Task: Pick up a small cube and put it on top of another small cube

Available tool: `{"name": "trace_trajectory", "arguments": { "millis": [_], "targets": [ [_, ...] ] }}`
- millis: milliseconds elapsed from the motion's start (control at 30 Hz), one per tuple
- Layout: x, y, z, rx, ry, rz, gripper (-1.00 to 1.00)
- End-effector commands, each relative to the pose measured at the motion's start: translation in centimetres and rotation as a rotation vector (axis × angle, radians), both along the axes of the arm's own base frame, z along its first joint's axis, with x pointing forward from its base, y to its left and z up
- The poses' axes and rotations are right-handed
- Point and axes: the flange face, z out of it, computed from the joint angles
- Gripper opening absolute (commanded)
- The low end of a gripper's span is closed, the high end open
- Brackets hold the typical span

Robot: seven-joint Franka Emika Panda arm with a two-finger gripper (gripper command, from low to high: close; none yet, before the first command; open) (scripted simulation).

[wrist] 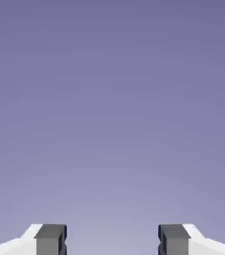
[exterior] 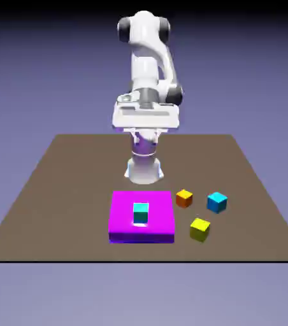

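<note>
My end effector [wrist: 112, 240] is spread, its two grey fingertips well apart at the bottom of the hand view, with only blue-violet backdrop showing between and above them. I pinch nothing. In the exterior view my white hand [exterior: 146, 116] hangs high, in front of my own arm [exterior: 144, 60], raised well above the desk [exterior: 76, 184]. The arm is white with dark grey caps at its joints, and I can read no brand, label or writing on it, nor on anything else around me.

Below the hand, my base [exterior: 144, 170] stands on the brown desk. Nearer the camera lies a flat magenta block [exterior: 122, 213], broad and low, and on top of it, about mid-width, sits a small teal cube [exterior: 141, 212], a lighter cyan along its upper face.

Three more small cubes rest on the desk, over to the exterior view's right of the magenta block. The orange cube [exterior: 184, 198] is just beside the block, near its far right corner. The yellow cube [exterior: 200, 230] lies closer to the camera, and the blue cube [exterior: 217, 202] is farthest to the right. These three are apart from one another, turned at angles, and none of them is stacked. Their faces are plain colour.
</note>
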Motion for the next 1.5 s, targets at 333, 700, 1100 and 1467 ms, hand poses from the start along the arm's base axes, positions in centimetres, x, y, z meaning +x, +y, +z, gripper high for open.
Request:
{"name": "trace_trajectory", "arguments": {
  "millis": [333, 700, 1100, 1467],
  "targets": [
    [0.3, 11.7, -15.7, -0.226, 0.691, 0.244, 0.0],
    [-8.3, 20.9, -27.6, -0.527, 1.287, 0.493, 0.0],
    [-10.7, 21.7, -30.1, -0.588, 1.375, 0.539, -1.0],
    [-4.1, 28.1, -23.3, -0.026, 1.471, -0.086, -1.0]
  ]
}}
